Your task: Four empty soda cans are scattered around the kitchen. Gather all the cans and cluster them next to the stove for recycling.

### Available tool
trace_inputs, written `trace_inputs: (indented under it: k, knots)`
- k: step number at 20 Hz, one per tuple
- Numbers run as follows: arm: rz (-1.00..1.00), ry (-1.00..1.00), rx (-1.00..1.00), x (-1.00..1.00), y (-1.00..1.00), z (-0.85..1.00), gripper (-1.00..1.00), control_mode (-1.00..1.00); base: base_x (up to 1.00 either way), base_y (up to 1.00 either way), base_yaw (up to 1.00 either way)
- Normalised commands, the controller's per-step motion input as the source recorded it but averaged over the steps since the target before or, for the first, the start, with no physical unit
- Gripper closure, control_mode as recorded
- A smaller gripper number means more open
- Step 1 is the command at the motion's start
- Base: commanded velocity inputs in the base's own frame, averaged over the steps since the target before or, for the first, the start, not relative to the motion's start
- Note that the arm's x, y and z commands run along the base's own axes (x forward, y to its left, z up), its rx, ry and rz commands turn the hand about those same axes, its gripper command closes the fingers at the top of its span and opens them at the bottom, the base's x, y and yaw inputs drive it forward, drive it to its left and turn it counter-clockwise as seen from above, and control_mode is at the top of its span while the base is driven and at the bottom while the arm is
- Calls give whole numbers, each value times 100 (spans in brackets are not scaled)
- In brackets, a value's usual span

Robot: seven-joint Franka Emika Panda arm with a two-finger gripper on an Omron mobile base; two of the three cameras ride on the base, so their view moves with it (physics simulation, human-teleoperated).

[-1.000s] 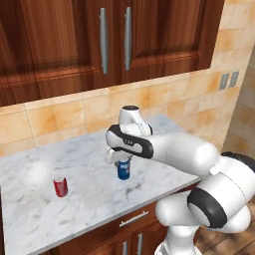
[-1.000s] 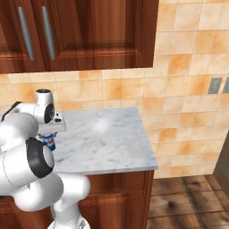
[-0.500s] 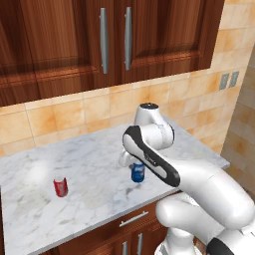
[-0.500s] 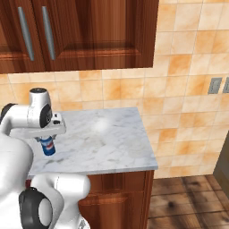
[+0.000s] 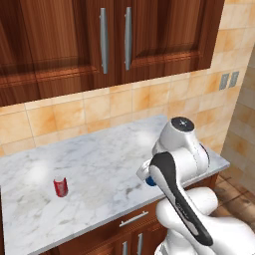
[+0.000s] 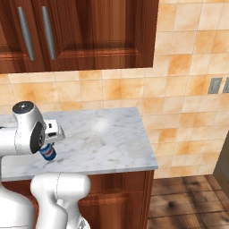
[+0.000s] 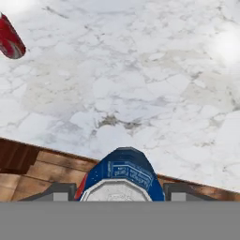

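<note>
A blue soda can with a pale band (image 7: 123,174) sits between my gripper's (image 7: 121,191) fingers, which are shut on it. In the right base view the gripper (image 6: 50,142) holds this blue can (image 6: 48,153) just above the marble counter (image 6: 107,143), near its front edge. From the left base view my own arm hides most of the blue can (image 5: 150,182). A red soda can (image 5: 60,187) stands upright on the counter's left part, also at the hand view's top left as the red can (image 7: 10,42). The stove is out of view.
Reddish-brown wall cabinets (image 5: 114,45) hang over the counter, and drawers (image 5: 132,219) run below its front edge. The counter ends at the right (image 6: 150,156), with wood floor (image 6: 188,201) beyond. Wall outlets (image 6: 214,85) sit on the tan tiles.
My arm has swung right and toward the counter's front edge, carrying the blue can with it. The red can has stayed where it was.
</note>
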Motion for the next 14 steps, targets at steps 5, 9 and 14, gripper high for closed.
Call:
trace_inputs:
  k: [5, 9, 14]
  knots:
    - [0, 3, 4, -51, -29, 72, 100, -100, 0, 0, 0]
    - [0, 15, 5, -38, -23, 57, 100, -100, 0, 0, 0]
    - [-6, 7, 7, -9, -19, 5, 100, -100, 0, 0, 0]
